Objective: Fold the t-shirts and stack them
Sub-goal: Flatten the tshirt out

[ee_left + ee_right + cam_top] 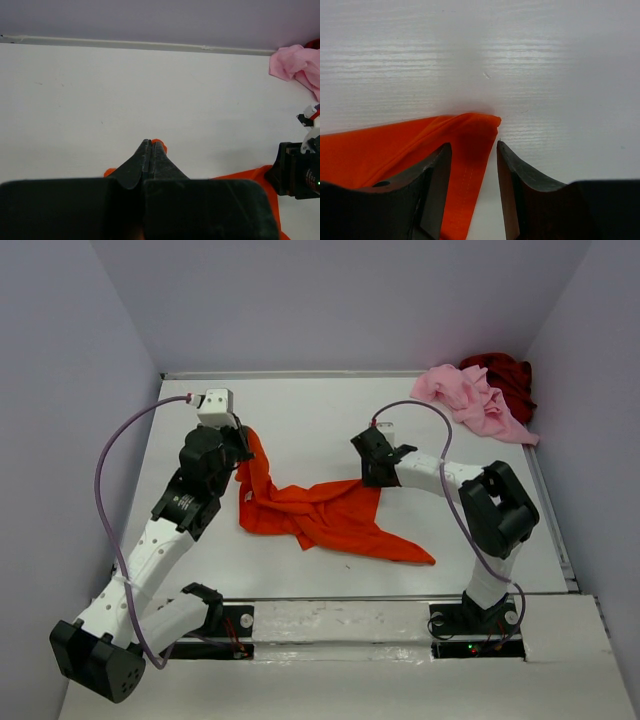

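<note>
Only overhead: whole orange t-shirt [330, 515].

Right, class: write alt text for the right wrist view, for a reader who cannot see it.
A corner of an orange shirt lies on a white table, between the open fingers of the right end effector. Nothing else is in view.

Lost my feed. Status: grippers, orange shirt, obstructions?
Left gripper shut on orange t-shirt corner. Right gripper open, jaws astride another corner. Pink t-shirt, dark red t-shirt heaped far right, out of the way.
</note>
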